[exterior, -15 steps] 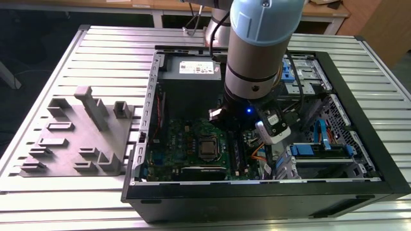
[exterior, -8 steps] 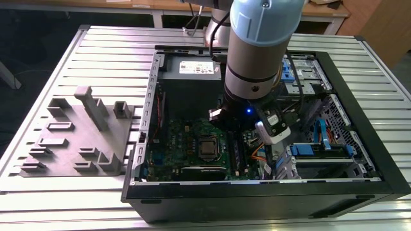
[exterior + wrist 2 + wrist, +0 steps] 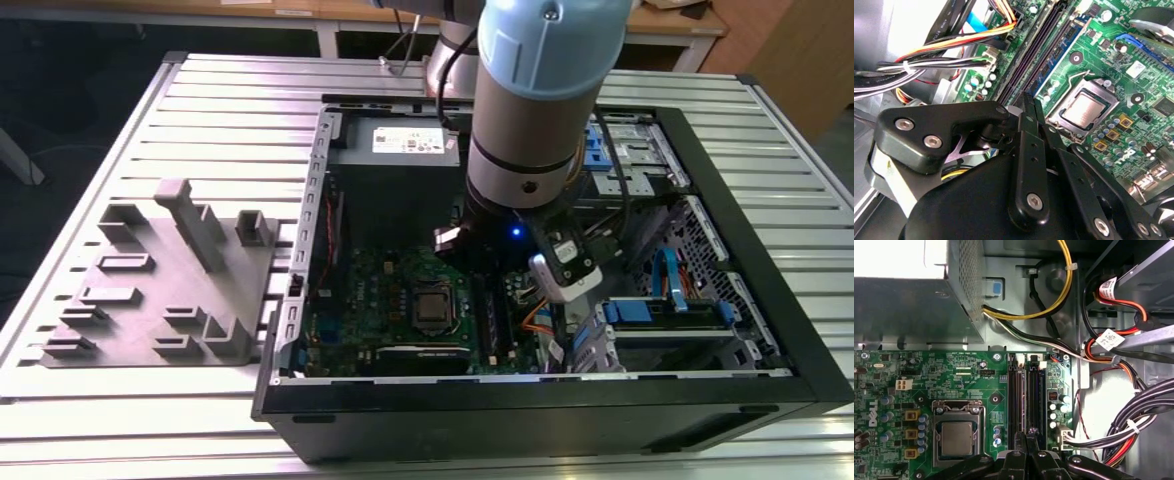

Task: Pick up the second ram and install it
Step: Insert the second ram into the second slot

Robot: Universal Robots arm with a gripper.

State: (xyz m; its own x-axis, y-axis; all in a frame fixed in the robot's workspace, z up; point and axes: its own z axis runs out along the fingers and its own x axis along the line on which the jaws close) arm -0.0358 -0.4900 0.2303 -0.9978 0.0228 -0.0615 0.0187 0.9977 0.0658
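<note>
One closed end effector (image 3: pixel 1027 434) over one motherboard (image 3: pixel 934 371), one processor socket (image 3: pixel 956 437).

Green motherboard (image 3: pixel 990 390); black slot rails (image 3: pixel 1014 400); black fingers (image 3: pixel 1027 150).

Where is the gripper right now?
The gripper hangs inside the open computer case, just over the black memory slots, which lie to the exterior view's right of the processor socket.
</note>
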